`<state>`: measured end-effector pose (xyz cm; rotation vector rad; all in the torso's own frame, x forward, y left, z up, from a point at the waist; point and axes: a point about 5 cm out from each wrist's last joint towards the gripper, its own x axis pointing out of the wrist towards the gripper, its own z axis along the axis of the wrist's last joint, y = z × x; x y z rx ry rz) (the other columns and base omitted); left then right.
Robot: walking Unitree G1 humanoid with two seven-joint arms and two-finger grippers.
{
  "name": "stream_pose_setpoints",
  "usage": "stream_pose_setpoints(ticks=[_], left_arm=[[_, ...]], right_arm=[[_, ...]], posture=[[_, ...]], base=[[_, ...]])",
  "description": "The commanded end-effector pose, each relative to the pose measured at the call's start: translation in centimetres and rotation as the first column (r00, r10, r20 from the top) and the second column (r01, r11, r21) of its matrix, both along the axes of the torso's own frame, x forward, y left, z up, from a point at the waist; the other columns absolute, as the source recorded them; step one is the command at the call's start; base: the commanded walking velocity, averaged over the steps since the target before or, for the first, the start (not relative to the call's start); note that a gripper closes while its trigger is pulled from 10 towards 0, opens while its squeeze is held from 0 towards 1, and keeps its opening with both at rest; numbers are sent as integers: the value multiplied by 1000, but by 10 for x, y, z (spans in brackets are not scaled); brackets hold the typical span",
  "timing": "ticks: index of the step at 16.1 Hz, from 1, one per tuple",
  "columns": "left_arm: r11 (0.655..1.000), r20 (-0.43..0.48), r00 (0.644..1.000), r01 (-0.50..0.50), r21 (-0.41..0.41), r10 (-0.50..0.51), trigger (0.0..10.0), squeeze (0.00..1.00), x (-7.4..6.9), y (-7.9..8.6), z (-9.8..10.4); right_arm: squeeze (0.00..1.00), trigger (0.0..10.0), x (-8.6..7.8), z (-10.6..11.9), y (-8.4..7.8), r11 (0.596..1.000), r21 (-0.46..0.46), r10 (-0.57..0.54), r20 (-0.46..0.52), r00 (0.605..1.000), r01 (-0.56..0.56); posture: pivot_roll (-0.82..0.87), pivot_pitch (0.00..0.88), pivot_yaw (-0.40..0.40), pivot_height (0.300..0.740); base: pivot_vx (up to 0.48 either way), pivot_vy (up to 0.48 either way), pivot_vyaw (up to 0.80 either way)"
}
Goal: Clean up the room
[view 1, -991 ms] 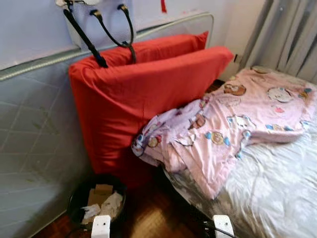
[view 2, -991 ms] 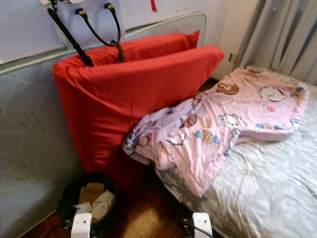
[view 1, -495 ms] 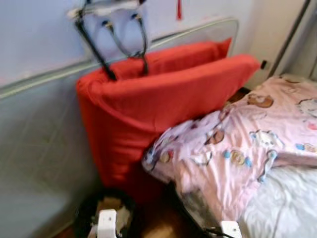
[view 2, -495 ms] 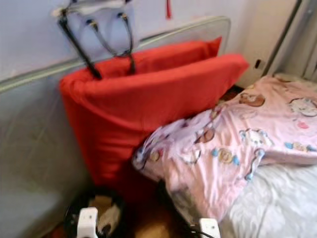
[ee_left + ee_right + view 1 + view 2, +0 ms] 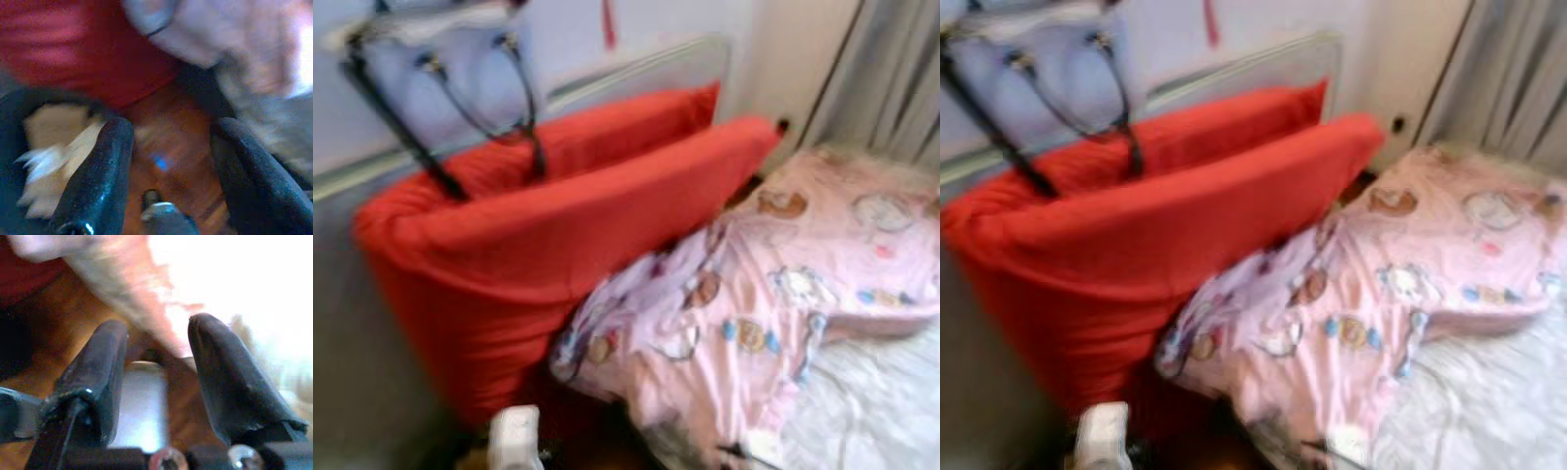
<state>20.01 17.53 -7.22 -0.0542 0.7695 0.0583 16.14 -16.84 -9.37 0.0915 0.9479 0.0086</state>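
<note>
1. The step in hand is judged to be an approach or survey, not a grasp: the head views are blurred, and nothing is held by either gripper.
2. A crumpled pink cartoon-print quilt (image 5: 773,313) is seen spilling off the edge of a bed covered by a white sheet (image 5: 881,411), its lower corner hanging against a large red fabric cushion (image 5: 538,264) that leans on the grey headboard (image 5: 636,73).
3. A pale blue handbag with black straps (image 5: 440,83) is seen against the wall above the cushion.
4. The left gripper (image 5: 168,161) is held low with its black fingers spread apart; between them bare wooden floor (image 5: 171,142) is seen, and beside one finger a dark bin holding white paper scraps (image 5: 44,147).
5. The right gripper (image 5: 156,367) is likewise spread and empty — the quilt's hanging edge lies just beyond its fingertips, not touched.
6. The next move is judged to call for a steady stop, then a reach to the quilt's edge.
</note>
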Motion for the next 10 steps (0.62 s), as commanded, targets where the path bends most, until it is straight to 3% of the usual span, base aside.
stream_pose_setpoints(ticks=[1, 6, 7, 10], left_arm=[[999, -34, 999, -21, 31, 22, 10000, 0, -10, 15, -4], [998, 111, 992, -60, 18, 58, 10000, 0, 15, 16, 13], [997, 214, 974, -75, 14, 71, 10000, 0, 31, 18, 27], [997, 323, 944, -73, 13, 65, 10000, 0, 43, 20, 41]], right_arm=[[0, 10000, 5, 1, 13, 999, 35, 10, 19, 1000, -11], [0, 10000, 9, 5, 13, 999, 49, -6, 77, 997, 2], [0, 10000, 10, 7, 13, 993, 95, -74, 122, 990, 63], [0, 10000, 12, 10, 13, 987, 130, -115, 178, 977, 92]], posture=[[-3, 0, -8, 740], [4, 0, -15, 740], [8, 0, -17, 740], [-1, 0, -13, 740]], base=[[0, 0, 0], [0, 0, 0], [0, 0, 0], [0, 0, 0]])
